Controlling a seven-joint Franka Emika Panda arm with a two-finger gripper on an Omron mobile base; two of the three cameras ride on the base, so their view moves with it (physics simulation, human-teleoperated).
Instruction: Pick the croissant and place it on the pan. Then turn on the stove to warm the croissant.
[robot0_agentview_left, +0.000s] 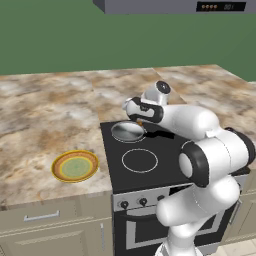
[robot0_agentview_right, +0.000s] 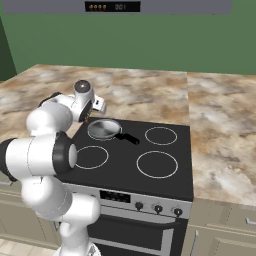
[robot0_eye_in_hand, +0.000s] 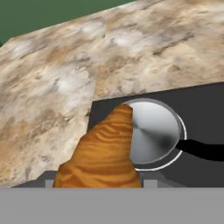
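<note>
My gripper (robot0_agentview_left: 139, 120) hangs over the back left burner of the stove (robot0_agentview_left: 150, 162), shut on the croissant (robot0_agentview_left: 139, 122). In the hand view the orange-brown croissant (robot0_eye_in_hand: 103, 153) fills the lower middle and sits between the fingertips. Just beyond and below it lies the round silver pan (robot0_eye_in_hand: 155, 131), its black handle (robot0_eye_in_hand: 205, 150) running right. The pan (robot0_agentview_left: 128, 132) sits on the back left burner, below the gripper. From the right, the hand (robot0_agentview_right: 92, 106) is above the pan's (robot0_agentview_right: 104, 129) left rim.
A yellow-rimmed, green-centred plate (robot0_agentview_left: 75, 166) lies on the marble counter (robot0_agentview_left: 45, 115) left of the stove. Dark knobs (robot0_agentview_right: 157, 208) line the stove's silver front panel. A range hood (robot0_agentview_right: 150, 6) hangs overhead, and my own arm (robot0_agentview_left: 210, 150) rises at the right.
</note>
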